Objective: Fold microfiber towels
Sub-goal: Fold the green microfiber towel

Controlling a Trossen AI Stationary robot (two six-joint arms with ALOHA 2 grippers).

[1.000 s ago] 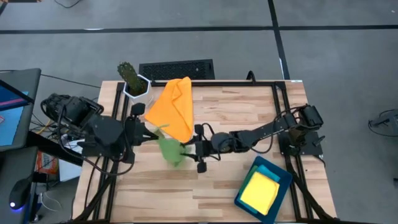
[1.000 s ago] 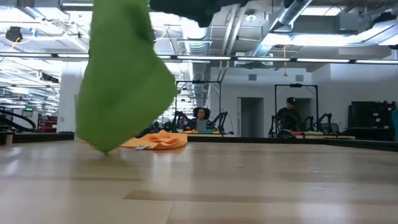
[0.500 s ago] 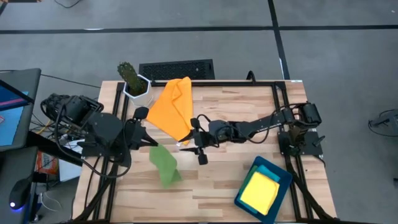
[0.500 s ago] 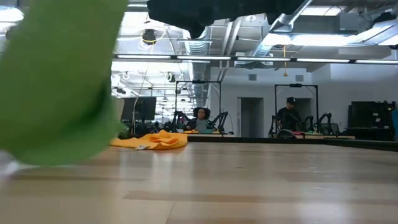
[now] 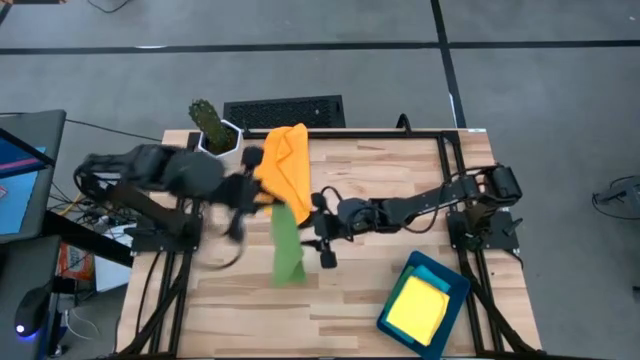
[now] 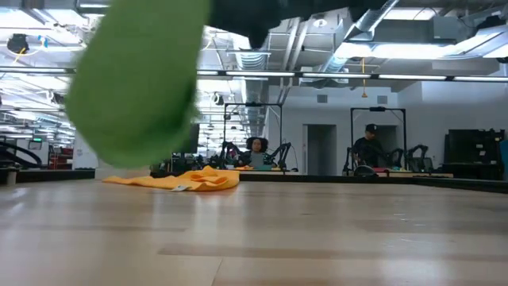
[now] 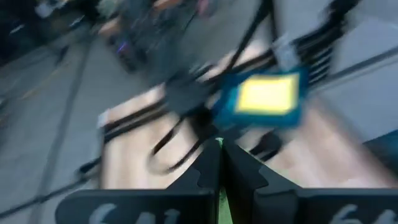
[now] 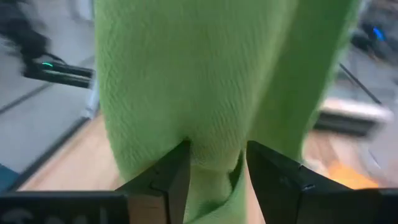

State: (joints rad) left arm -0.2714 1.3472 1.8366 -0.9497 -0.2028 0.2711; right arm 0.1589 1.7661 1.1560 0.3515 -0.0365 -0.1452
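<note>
A green towel [image 5: 288, 245] hangs as a long narrow strip over the table's middle, clear of the wood in the low view [image 6: 139, 79]. My left gripper [image 5: 262, 195] is shut on its upper part. My right gripper [image 5: 312, 228] is open beside the strip. In the right wrist view the green cloth [image 8: 199, 74] fills the space in front of and between its fingers. An orange towel [image 5: 283, 165] lies crumpled at the far edge. A yellow towel [image 5: 418, 305] lies on a blue one in the dark teal tray [image 5: 455, 285]. My left gripper pinches the green towel between its two shut fingers; only a thin sliver of green [image 7: 219, 186] shows between them. The towel hangs below the fingers, clear of the table. My right gripper has cloth [image 8: 214, 165] between its open fingers; I cannot tell whether it touches.
A potted cactus [image 5: 208, 125] stands at the far left corner, with a black keyboard [image 5: 284, 110] just behind the table's far edge. The tray sits at the near right corner. Bare wood lies along the near edge and right of centre.
My left gripper has swung toward the table's right and far edge, rolling as it went. The green towel it holds first swung toward the near edge. It has come back and now hangs stretched out as a long strip beside my right gripper.
</note>
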